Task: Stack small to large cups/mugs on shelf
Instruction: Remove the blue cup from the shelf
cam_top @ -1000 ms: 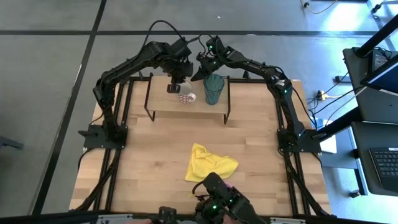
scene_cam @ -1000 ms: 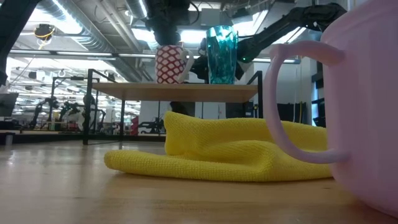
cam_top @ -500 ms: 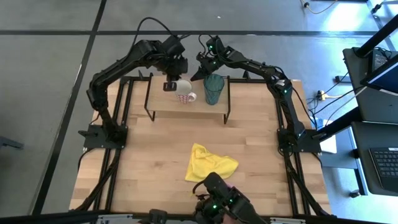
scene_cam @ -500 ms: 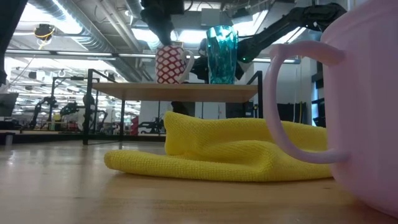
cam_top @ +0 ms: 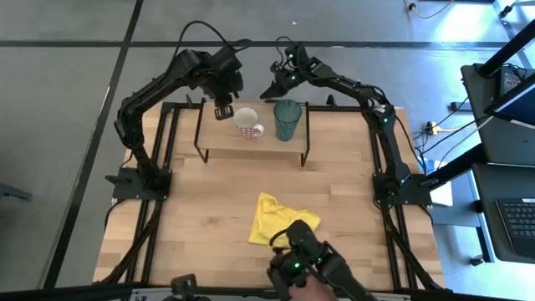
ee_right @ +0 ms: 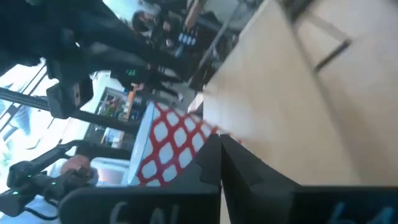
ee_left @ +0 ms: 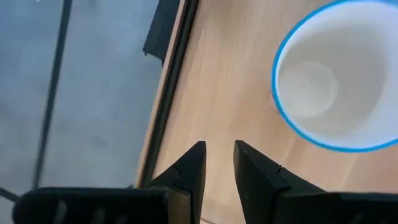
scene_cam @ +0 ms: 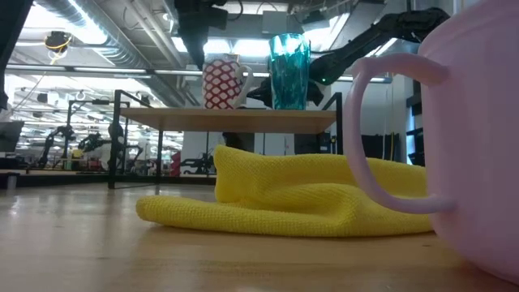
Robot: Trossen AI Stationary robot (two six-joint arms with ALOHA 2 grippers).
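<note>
The white mug with a red pattern stands upright on the light-wood shelf. The teal tumbler stands to its right; both also show in the low view. My left gripper hovers left of the mug, its fingers narrowly apart and empty. My right gripper is shut and empty, behind the shelf's far edge. The pink mug stands on the tabletop at the near edge. In the high view it is hidden under a black arm held by a person.
A crumpled yellow cloth lies on the tabletop between the shelf and the near edge. The shelf's left part is bare. The shelf's black legs stand at its ends. A black arm held by a person is at the near edge.
My left gripper has gone from over the white mug up and toward the table's left edge, and now stands clear of it. The mug stays upright on the shelf. My right gripper has drawn back a little toward the far edge.
</note>
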